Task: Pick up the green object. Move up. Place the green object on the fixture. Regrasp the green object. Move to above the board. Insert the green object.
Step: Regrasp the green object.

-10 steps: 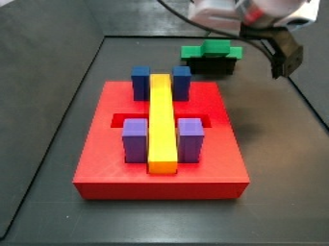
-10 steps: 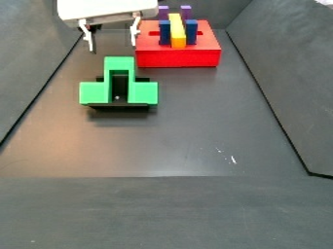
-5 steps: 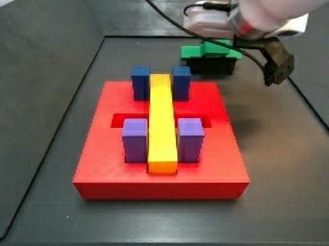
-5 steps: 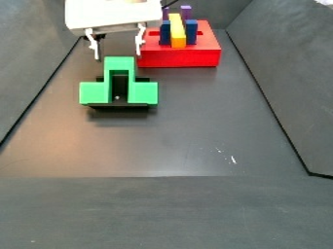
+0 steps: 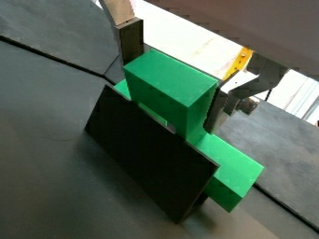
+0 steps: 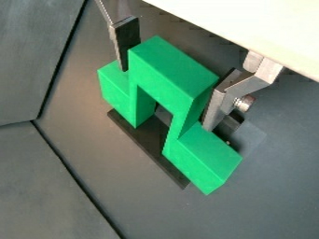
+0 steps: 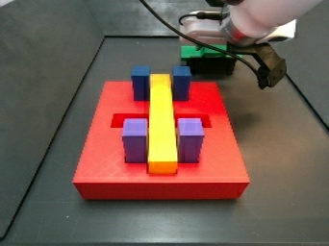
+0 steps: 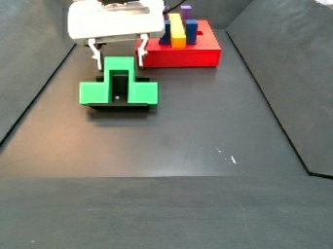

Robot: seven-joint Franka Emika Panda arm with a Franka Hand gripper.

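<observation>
The big red slotted board [image 7: 161, 144] lies on the dark table [image 8: 182, 146]. Well apart from it, the bright green cross-like object [image 8: 119, 88] rests on the small dark fixture [image 5: 149, 159]. The pincer [image 6: 181, 79] straddles its raised block, fingers [image 6: 125, 42] spread wide, not gripping.

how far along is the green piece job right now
Done: the green object sits on the fixture, away from the board. In hand: the regrasp. The end effector straddles the raised centre block, with its fingers on either side in both wrist views; contact is unclear. Left: closing, lifting, moving above the board, and inserting.
</observation>
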